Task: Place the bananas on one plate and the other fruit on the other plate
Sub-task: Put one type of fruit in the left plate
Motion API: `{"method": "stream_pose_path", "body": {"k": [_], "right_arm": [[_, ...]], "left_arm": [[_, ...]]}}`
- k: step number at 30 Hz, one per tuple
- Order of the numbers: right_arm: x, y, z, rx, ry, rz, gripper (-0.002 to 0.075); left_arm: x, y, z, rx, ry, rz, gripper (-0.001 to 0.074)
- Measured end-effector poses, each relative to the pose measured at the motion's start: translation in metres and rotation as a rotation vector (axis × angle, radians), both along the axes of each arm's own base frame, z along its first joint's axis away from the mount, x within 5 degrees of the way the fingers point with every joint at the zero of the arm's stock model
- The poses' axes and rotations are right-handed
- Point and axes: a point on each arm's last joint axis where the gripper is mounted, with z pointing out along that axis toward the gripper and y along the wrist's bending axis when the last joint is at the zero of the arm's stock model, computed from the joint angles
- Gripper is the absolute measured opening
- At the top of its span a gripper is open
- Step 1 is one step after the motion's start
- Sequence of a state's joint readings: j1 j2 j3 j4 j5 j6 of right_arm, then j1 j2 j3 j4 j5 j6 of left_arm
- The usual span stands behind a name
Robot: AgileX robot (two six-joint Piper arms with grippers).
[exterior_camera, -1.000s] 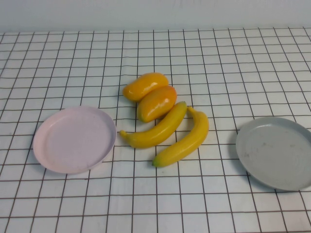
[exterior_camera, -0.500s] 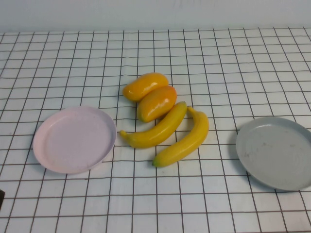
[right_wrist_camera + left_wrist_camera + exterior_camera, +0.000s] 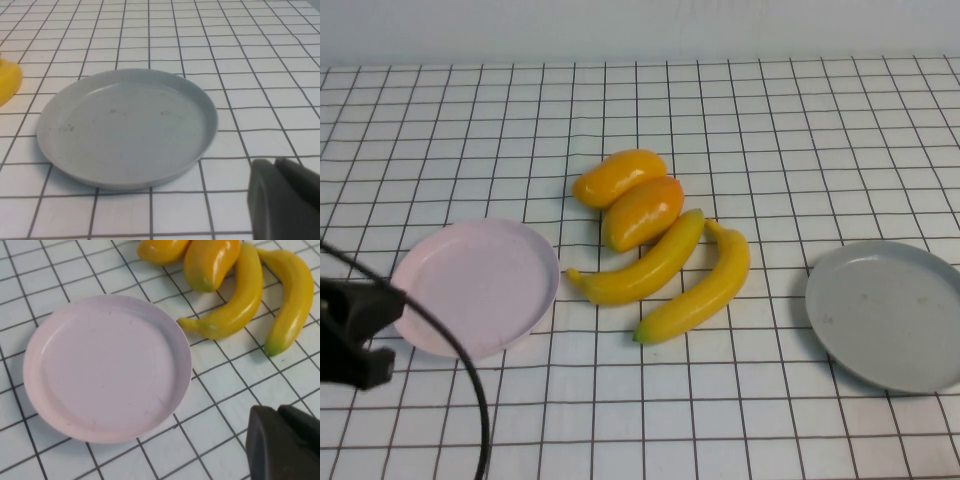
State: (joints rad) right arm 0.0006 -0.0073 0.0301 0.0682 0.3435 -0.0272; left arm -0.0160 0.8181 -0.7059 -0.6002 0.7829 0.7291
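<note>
Two bananas lie side by side on the checked cloth at the middle of the table. Just behind them, two oval orange-yellow fruits touch each other. The pink plate at the left and the grey plate at the right hold nothing. My left gripper is shut and empty at the pink plate's near-left rim; its wrist view shows the pink plate and the fruit past it. My right gripper is shut and empty beside the grey plate, out of the high view.
A white cloth with a dark grid covers the whole table. A black cable loops from the left arm toward the front edge. A yellow banana tip shows at the edge of the right wrist view.
The left arm has come into the high view from the lower left and now reaches the pink plate's rim. The fruit and both plates have not moved.
</note>
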Motion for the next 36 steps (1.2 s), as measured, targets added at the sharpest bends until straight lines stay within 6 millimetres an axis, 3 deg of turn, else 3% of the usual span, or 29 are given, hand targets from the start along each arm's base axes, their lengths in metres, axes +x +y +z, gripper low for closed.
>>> {"method": "stream_pose_path", "body": {"k": [5, 11, 13, 16, 21, 24, 31, 36], "right_arm": [[0.000, 0.000, 0.000, 0.000, 0.000, 0.000, -0.0016], [0.000, 0.000, 0.000, 0.000, 0.000, 0.000, -0.0016], [0.000, 0.000, 0.000, 0.000, 0.000, 0.000, -0.0017], [0.000, 0.000, 0.000, 0.000, 0.000, 0.000, -0.0016], [0.000, 0.000, 0.000, 0.000, 0.000, 0.000, -0.0016], [0.000, 0.000, 0.000, 0.000, 0.000, 0.000, -0.0016], [0.000, 0.000, 0.000, 0.000, 0.000, 0.000, -0.0016], [0.000, 0.000, 0.000, 0.000, 0.000, 0.000, -0.0017]], "left_arm": [[0.055, -0.015, 0.012, 0.076, 0.085, -0.134, -0.0004], [0.111, -0.067, 0.021, 0.214, 0.136, -0.293, -0.0001], [0.127, -0.082, 0.023, 0.281, 0.133, -0.322, 0.0018], [0.157, -0.111, 0.015, 0.360, 0.158, -0.373, 0.0130], [0.201, -0.151, -0.007, 0.387, 0.191, -0.378, 0.0489], [0.223, -0.174, -0.028, 0.400, 0.216, -0.377, 0.0604], [0.266, -0.206, -0.083, 0.417, 0.269, -0.391, 0.0649], [0.279, -0.213, -0.108, 0.424, 0.297, -0.392, 0.0649]]}}
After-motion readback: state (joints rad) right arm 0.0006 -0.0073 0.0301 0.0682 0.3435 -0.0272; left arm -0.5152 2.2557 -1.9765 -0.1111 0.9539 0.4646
